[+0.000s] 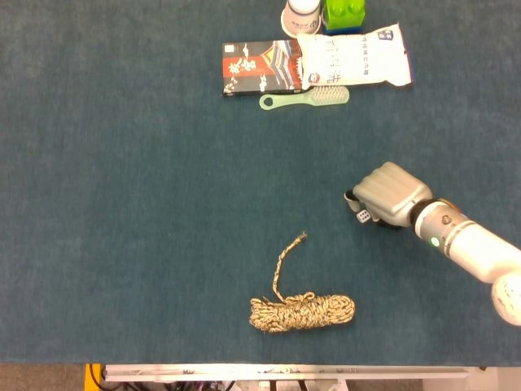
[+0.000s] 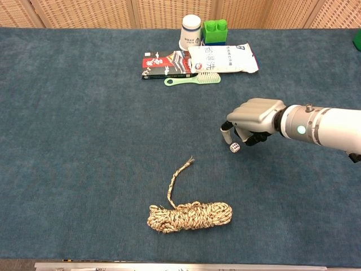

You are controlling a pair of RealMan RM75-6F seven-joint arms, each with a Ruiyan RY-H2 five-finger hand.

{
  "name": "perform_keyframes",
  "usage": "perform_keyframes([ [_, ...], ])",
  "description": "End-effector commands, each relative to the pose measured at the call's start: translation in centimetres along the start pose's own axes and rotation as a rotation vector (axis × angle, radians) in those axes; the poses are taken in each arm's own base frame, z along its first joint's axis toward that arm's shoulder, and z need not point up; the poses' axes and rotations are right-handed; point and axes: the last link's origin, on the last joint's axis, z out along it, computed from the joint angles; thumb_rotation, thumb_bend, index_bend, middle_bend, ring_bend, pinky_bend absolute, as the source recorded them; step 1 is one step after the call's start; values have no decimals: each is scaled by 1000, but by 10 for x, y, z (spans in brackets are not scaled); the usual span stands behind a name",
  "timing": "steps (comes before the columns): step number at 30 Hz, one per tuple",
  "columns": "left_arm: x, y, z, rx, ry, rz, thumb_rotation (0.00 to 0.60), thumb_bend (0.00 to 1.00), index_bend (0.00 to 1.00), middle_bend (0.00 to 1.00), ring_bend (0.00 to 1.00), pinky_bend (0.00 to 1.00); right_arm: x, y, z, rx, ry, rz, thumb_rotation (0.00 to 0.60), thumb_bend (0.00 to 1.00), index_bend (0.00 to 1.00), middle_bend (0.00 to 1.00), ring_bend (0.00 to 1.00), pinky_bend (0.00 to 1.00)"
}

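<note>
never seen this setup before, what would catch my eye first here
The grey right hand on its white arm, low over a small white die on the blue carpeted table, right of centre. Then the coiled speckled rope near the front edge. At the far edge lies a cluster: white packet, green brush.
</note>
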Motion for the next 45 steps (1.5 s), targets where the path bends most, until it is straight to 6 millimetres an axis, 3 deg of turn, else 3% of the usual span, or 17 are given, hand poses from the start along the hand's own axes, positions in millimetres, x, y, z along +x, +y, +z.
perform_keyframes([
  [1, 0, 0, 0, 0, 0, 1, 600, 139, 511, 365, 294, 463, -1, 0, -2, -2, -3, -2, 600, 1000, 397, 1000, 1000, 1000],
  [33, 0, 3, 0, -2, 0, 7, 600, 139, 511, 365, 294, 463, -17, 2, -41, -40, -19, 5, 600, 1000, 397, 1000, 1000, 1000],
  [45, 2, 4, -2, 5, 5, 5, 600, 139, 511, 365, 294, 464, -19, 13, -52, -82, 35, 31, 600, 1000, 398, 998, 1000, 1000],
])
